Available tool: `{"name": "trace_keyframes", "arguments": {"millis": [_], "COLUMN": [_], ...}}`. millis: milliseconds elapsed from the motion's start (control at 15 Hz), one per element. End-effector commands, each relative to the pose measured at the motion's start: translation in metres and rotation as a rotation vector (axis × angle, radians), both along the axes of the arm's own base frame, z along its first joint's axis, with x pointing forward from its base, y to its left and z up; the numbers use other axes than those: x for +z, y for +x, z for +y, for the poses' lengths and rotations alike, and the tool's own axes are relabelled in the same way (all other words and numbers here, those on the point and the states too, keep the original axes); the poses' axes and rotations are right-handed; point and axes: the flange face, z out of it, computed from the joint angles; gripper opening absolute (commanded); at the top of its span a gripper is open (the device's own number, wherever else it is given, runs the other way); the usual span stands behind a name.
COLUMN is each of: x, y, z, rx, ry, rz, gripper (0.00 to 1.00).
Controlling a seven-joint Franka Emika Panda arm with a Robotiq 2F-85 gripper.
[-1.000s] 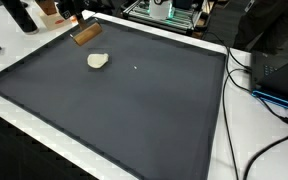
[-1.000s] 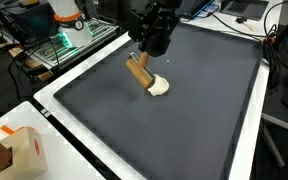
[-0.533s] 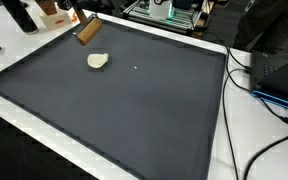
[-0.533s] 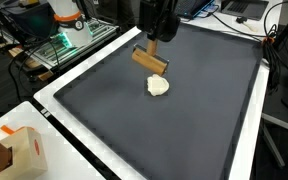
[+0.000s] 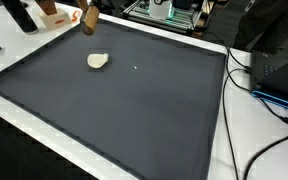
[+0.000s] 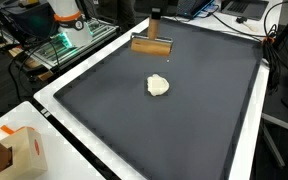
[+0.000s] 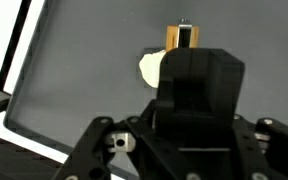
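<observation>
My gripper (image 6: 154,24) hangs high over the far part of the dark grey mat (image 6: 184,110) and is shut on a tan wooden roller (image 6: 152,44), which it holds in the air. The roller also shows at the top left in an exterior view (image 5: 88,20). A cream-coloured lump (image 6: 158,86) lies on the mat below and in front of the roller, apart from it; it shows in both exterior views (image 5: 98,61). In the wrist view the black gripper body hides most of the roller (image 7: 182,36), and the lump (image 7: 150,66) peeks out beside it.
The mat lies on a white table (image 6: 59,110). A cardboard box (image 6: 14,152) stands at the near corner. Electronics and cables (image 5: 274,75) sit along one table edge, and equipment (image 6: 69,30) stands behind the far edge.
The gripper has risen with the wooden roller, away from the cream lump it was next to. The roller has turned level. The lump has not moved.
</observation>
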Motion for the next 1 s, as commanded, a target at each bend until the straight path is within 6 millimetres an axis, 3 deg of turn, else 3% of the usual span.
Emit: {"name": "trace_keyframes", "arguments": {"millis": [0, 733, 800, 933], "x": [0.015, 0.023, 0.019, 0.019], "y": [-0.019, -0.032, -0.023, -0.023], "z": [0.005, 0.021, 0.021, 0.022], "rx": [0.197, 0.766, 0.701, 0.737], "ry": [0.036, 0.067, 0.042, 0.054], "rz": [-0.024, -0.045, -0.008, -0.016], "gripper": [0.24, 0.24, 0.49, 0.49]}}
